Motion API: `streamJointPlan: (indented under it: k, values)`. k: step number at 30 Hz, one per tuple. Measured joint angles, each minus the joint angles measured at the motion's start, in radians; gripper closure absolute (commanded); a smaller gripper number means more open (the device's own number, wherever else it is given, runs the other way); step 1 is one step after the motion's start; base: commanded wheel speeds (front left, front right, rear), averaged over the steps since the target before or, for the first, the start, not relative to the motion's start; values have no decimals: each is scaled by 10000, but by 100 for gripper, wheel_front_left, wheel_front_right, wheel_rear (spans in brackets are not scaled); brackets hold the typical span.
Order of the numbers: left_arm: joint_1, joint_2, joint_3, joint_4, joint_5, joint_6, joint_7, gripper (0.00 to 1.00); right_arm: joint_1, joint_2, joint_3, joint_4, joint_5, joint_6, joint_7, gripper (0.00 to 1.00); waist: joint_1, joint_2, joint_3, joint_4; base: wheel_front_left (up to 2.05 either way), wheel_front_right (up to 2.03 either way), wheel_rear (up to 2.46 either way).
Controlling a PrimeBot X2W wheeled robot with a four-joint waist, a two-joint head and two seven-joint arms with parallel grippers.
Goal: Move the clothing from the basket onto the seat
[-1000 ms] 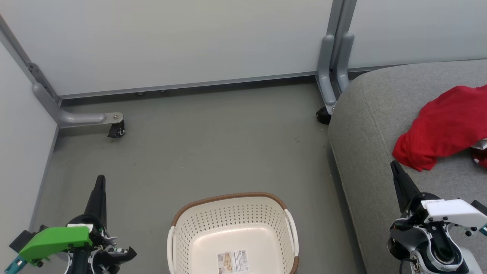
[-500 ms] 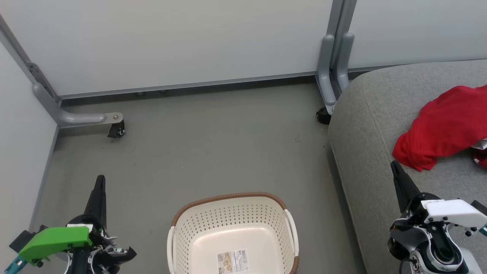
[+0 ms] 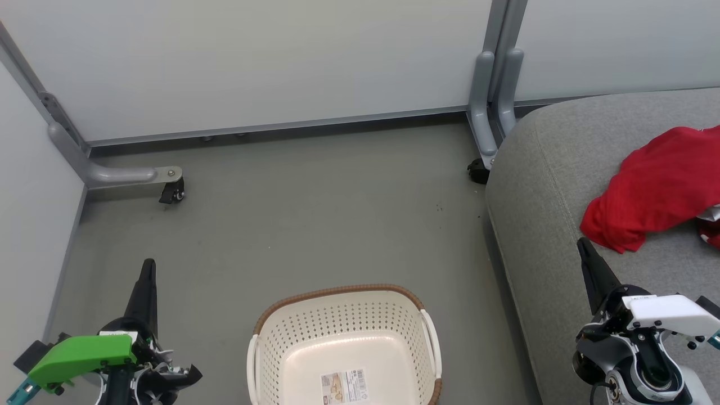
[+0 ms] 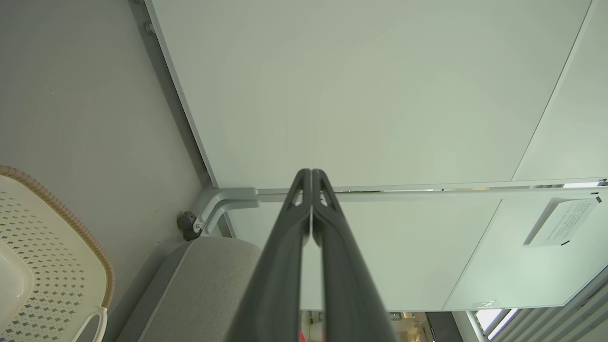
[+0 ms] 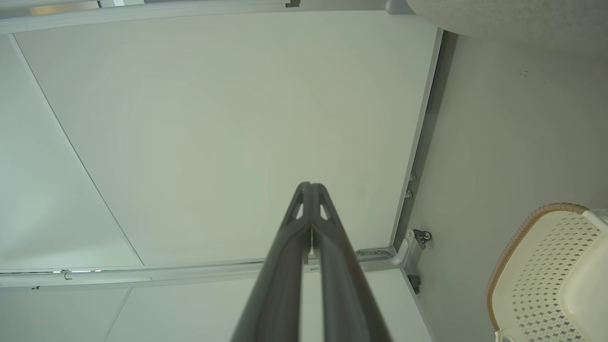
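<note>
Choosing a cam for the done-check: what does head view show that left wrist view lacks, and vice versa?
Head view: red garment lying on the grey seat, label on the bare bottom of the basket, right gripper. Left wrist view: paper notice on the partition panel, and a red speck at the bottom edge, unidentifiable. Both: left gripper, shut; basket rim; seat corner; the caster beside it; floor.

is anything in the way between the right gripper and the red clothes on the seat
Nothing visible. In the head view only bare grey seat lies between the right gripper, fingers shut, and the red clothing, which already lies on the seat. The basket on the floor shows just a label inside.
</note>
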Motion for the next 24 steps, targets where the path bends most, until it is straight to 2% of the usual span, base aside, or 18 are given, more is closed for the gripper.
streamJointPlan:
  k: [24]
  values:
    - [-13, -65, 48, 4, 54, 0, 67, 100, -3, 36, -58, 4, -31, 0, 42, 100, 0, 0, 0, 0, 0, 0, 0]
